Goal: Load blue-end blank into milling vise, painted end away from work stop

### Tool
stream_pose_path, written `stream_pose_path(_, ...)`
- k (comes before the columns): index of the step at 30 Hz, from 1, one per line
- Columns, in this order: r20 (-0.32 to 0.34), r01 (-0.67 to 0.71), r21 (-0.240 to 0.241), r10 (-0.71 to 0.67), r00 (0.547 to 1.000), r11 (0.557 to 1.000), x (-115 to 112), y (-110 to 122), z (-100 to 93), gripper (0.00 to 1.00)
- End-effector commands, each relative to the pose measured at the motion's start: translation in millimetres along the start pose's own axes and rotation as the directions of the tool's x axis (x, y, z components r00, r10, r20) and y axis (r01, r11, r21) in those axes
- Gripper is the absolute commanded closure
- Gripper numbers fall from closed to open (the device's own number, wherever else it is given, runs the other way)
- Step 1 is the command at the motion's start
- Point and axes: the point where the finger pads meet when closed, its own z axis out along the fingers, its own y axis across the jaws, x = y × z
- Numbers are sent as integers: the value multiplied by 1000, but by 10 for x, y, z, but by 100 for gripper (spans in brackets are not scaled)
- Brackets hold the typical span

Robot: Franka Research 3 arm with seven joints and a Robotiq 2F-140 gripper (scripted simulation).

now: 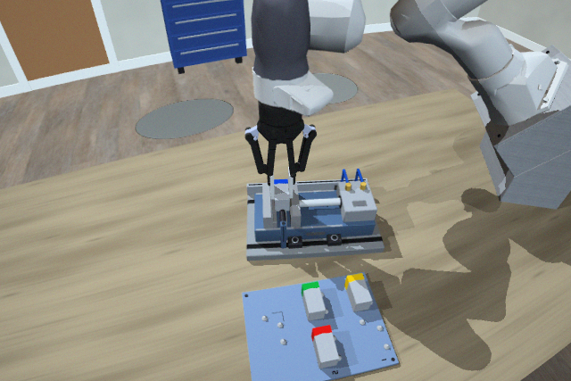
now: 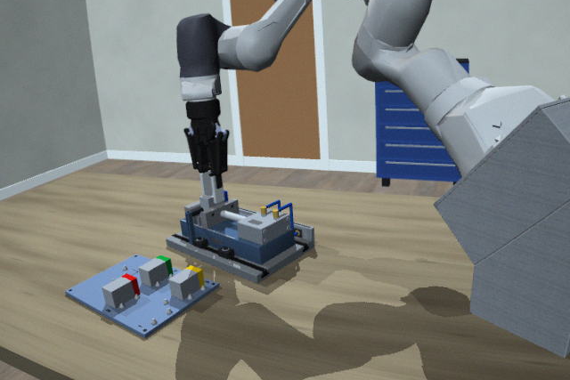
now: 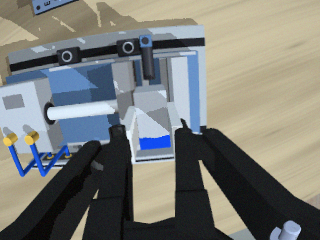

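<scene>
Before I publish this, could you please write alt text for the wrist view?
A black two-finger pincer is closed on a grey block with a bright blue end, held at the jaws of a grey-and-blue milling vise. The block's painted end faces away from the dark rod-shaped work stop.

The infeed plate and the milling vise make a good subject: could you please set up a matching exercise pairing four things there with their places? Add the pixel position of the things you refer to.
1. Blank with the blue end (image 1: 281,202) (image 3: 152,120)
2. Blank with the red end (image 1: 325,348) (image 2: 120,291)
3. Two blue hoses (image 1: 351,175) (image 2: 285,205) (image 3: 37,162)
4. Black two-finger gripper (image 1: 281,182) (image 2: 211,188) (image 3: 152,116)

A. on the light-blue infeed plate (image 1: 267,358) (image 2: 99,281)
B. above the vise, shut on a blank
C. between the gripper's fingers
D. at the end block with brass-coloured fittings

Pairs: 1-C, 2-A, 3-D, 4-B
</scene>
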Motion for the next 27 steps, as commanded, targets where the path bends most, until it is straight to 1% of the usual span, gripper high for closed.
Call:
stream_pose_path(1, -5, -6, -2, 6, 1000, 1000, 26, 10, -14, 100)
stream_pose_path(20, 0, -1, -1, 1, 1000, 1000, 9, 9, -2, 100)
stream_pose_path(27, -5, -6, -2, 6, 1000, 1000, 40, 25, -12, 100)
